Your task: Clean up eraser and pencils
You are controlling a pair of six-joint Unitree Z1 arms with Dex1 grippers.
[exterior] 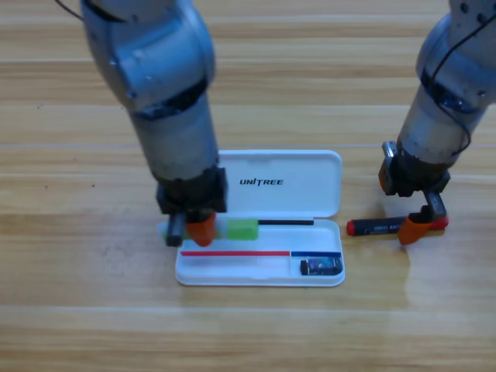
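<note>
Centre-left of frame, left gripper [194, 226] points down at the case [310, 201]'s left edge, clamped on the green pencil [241, 229]. Eraser [321, 266] sits in case's lower-right compartment. Right of case, right gripper [418, 221] is on the red-black pencil [376, 227] lying on table [77, 310]; jaw gap can't be told.

You're looking straight down on a wooden table [70, 325], nothing else of the room in view: no walls, floor or windows. Surface is light honey-brown planks w/ grain and seams running left to right. Finish is a bit glossy; you get soft pale sheen across the top strip and lower right. Light is even, shadows short and soft.
</note>
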